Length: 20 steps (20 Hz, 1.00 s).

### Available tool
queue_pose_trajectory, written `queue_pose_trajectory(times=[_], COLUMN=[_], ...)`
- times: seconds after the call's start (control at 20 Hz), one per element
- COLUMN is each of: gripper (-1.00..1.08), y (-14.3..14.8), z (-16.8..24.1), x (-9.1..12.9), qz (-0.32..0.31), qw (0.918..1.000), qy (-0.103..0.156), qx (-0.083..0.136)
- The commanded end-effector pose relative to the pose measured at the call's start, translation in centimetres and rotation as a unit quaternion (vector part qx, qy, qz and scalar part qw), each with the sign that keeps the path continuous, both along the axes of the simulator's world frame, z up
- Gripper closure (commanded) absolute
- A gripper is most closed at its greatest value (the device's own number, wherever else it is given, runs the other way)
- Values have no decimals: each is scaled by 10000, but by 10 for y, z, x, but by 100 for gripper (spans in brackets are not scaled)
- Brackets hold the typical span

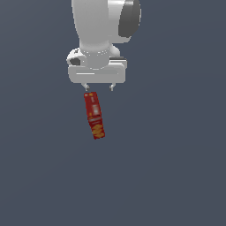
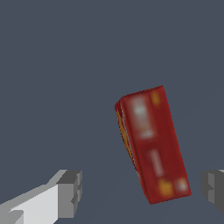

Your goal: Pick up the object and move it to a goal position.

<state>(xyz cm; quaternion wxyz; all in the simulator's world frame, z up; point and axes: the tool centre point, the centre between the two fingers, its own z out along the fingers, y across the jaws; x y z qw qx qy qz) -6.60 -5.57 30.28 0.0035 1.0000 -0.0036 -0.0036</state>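
Nearest the exterior camera, the red box (image 1: 94,115) is seen standing on a narrow side on the dark desk (image 1: 176,176), its long axis slightly skewed, with the yellow-orange markings at the end closer to that camera and a pale label band about mid-length. Just behind its far end the gripper (image 1: 99,88) is held above it, the two short fingers (image 1: 87,87) pointing downward and set wide apart, with nothing between them. The box's far end is placed close under the finger on the exterior view's left rather than midway between the pair, so a sideways correction would probably be needed before a descent; the hand appears to be posed for an approach, and the pick is judged not yet begun. Farther back, the white wrist and arm (image 1: 99,26) are seen rising out of the frame.

In the wrist view the box (image 2: 153,146) is shown from above, clear of both fingers (image 2: 70,192): it sits nearer one finger than the other, touching neither. A narrow orange side face, not visible in the exterior view, is also revealed there. The height of the hand over the desk is conveyed only by the exterior view. No goal marker is visible in either view
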Motion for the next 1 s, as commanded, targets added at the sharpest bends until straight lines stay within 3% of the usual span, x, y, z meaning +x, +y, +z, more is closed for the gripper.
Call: queue_pose_trajectory(times=[0.0, 0.5, 0.95], gripper=[-92, -92, -92], y=[-5, -30, -40], z=[-8, -44, -60], x=[0, -1, -2], qz=[174, 979, 1317], qw=[9998, 9952, 9913], qy=[-2, -22, -31], qx=[8, 34, 39])
